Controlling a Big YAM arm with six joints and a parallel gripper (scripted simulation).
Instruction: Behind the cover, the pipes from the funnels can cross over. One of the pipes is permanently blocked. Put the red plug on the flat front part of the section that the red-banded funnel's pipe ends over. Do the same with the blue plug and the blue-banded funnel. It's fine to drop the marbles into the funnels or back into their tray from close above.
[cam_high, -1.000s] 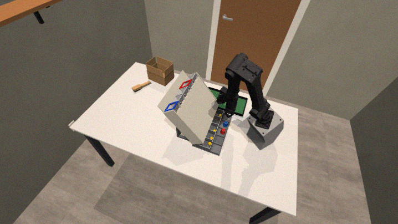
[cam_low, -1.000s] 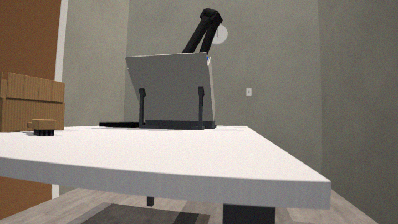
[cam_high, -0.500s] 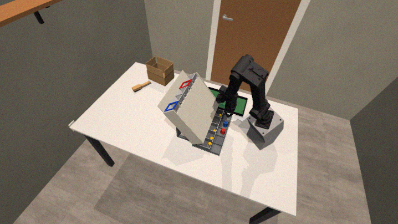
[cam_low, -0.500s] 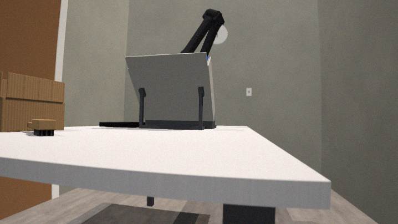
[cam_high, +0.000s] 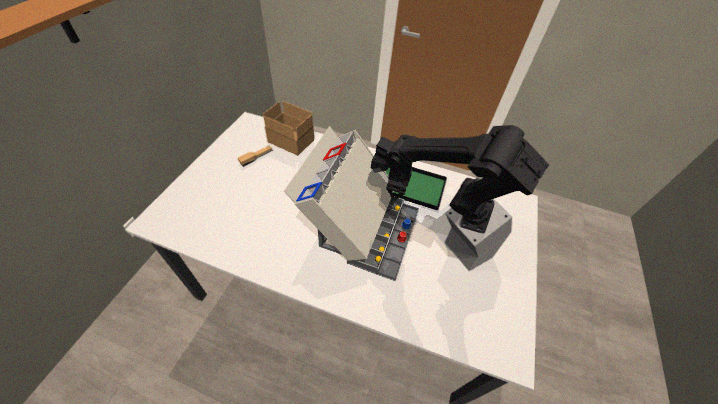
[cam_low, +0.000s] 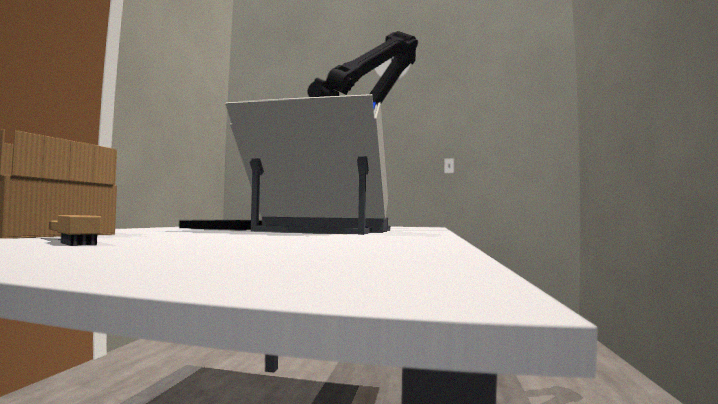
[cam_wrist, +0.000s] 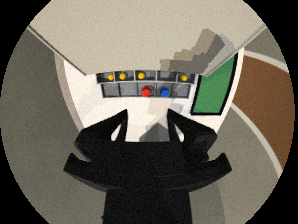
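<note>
The tilted funnel box has a red-banded funnel (cam_high: 334, 151) and a blue-banded funnel (cam_high: 308, 191) on top, and a pale cover (cam_high: 351, 195) (cam_wrist: 133, 23) hides its pipes. Below its front edge lies a dark sectioned tray (cam_high: 393, 268). The red plug (cam_high: 402, 236) (cam_wrist: 147, 91) and the blue plug (cam_high: 406, 223) (cam_wrist: 164, 92) stand side by side on the tray's flat front part. Several yellow marbles lie in the sections, one (cam_high: 397, 206) (cam_wrist: 184, 78) at the far end. My gripper (cam_high: 394, 192) (cam_wrist: 147, 112) is open and empty, high above the tray's middle. In the exterior view the box's back (cam_low: 311, 155) hides it.
A green pad (cam_high: 424, 187) (cam_wrist: 213, 90) lies beside the tray near the arm's base (cam_high: 476, 231). A cardboard box (cam_high: 288, 125) (cam_low: 55, 185) and a wooden brush (cam_high: 254, 154) (cam_low: 75, 226) sit at the table's far corner.
</note>
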